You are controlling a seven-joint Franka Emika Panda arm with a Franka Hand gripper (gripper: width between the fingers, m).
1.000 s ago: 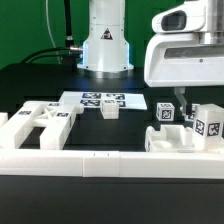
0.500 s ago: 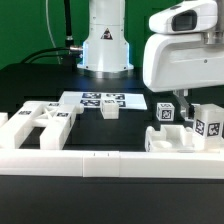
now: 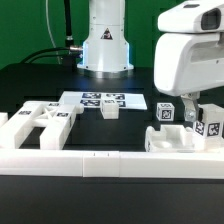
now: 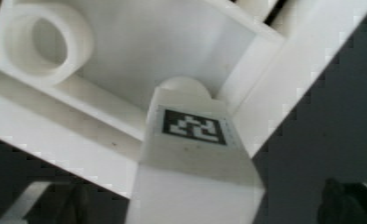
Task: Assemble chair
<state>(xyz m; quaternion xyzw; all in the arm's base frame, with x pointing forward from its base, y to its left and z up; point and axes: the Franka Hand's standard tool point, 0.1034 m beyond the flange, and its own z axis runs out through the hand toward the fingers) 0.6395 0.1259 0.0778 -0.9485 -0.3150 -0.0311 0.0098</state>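
The chair is in loose white pieces with tags. A flat frame piece (image 3: 40,122) lies at the exterior view's left, and a small block (image 3: 110,111) sits by the marker board. At the right, tagged upright pieces (image 3: 165,113) (image 3: 211,125) stand on a low white part (image 3: 175,140). My gripper (image 3: 190,106) hangs over this right group, with its fingers reaching down on either side of one upright piece. In the wrist view a white bar with a tag (image 4: 198,128) stands between the two dark fingers (image 4: 38,200). There is a gap on each side of the bar, so the gripper (image 4: 194,208) is open. Behind the bar is a panel with a round hole (image 4: 47,45).
The marker board (image 3: 100,99) lies flat in the middle, in front of the arm's base (image 3: 105,45). A low white border wall (image 3: 90,162) runs along the front. The table surface is black.
The arm's head has turned in place over the right group of pieces. The pieces on the table have not moved.
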